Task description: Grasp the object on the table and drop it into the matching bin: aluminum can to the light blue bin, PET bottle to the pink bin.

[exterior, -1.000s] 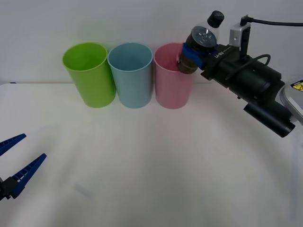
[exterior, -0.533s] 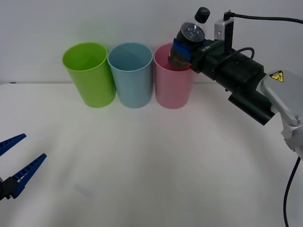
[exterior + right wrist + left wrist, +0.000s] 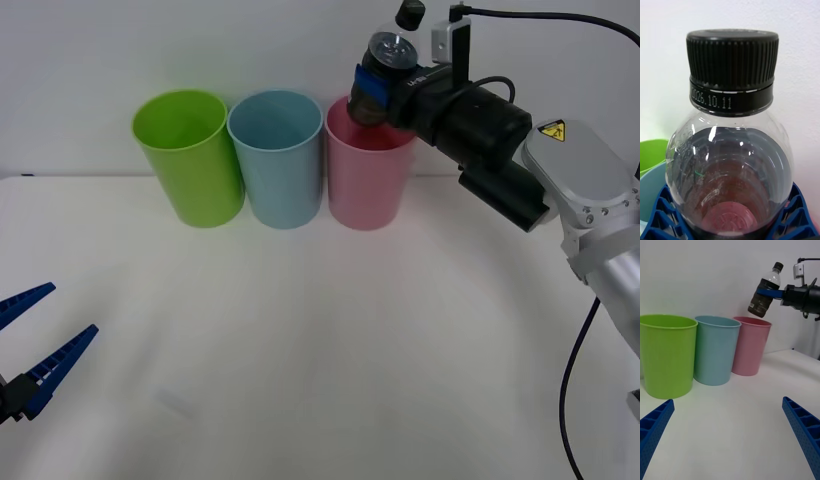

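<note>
One PET bottle above pink bin

My right arm's wrist section is a matte black cylindrical housing with small white lettering near its front. A silver bracket sits on top, fed by a thin black cable. Behind it, a light grey rounded link carries a yellow triangular warning label. My left gripper has two blue ribbed plastic fingers.
</note>
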Tool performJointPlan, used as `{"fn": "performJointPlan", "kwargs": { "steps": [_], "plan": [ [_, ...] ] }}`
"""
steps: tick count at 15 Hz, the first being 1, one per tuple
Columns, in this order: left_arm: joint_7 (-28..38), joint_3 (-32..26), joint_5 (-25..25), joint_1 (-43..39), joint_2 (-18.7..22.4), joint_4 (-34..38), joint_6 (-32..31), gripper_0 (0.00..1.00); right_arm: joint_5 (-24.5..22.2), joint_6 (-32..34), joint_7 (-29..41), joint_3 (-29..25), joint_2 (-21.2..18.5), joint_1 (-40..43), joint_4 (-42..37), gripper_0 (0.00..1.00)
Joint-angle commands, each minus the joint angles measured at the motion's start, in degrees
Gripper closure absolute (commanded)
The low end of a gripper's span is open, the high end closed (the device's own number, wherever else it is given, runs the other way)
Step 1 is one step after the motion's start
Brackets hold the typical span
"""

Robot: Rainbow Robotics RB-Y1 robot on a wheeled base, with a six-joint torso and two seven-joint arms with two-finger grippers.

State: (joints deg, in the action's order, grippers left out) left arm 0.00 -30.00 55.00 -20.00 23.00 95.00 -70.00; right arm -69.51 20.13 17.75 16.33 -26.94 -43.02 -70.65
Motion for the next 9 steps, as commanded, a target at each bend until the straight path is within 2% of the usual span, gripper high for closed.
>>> {"fn": "performJointPlan", "kwargs": {
  "steps": [1, 9],
  "plan": [
    [0.00, 0.00, 0.00, 0.00, 0.00, 0.00, 0.00, 0.00, -0.10, 0.00, -0.43, -0.16, 0.49, -1.55, 2.71, 1.00],
    [0.00, 0.00, 0.00, 0.00, 0.00, 0.00, 0.00, 0.00, -0.37, -0.09, -1.22, -0.69, 1.89, -3.92, 6.58, 1.00]
  ]
}}
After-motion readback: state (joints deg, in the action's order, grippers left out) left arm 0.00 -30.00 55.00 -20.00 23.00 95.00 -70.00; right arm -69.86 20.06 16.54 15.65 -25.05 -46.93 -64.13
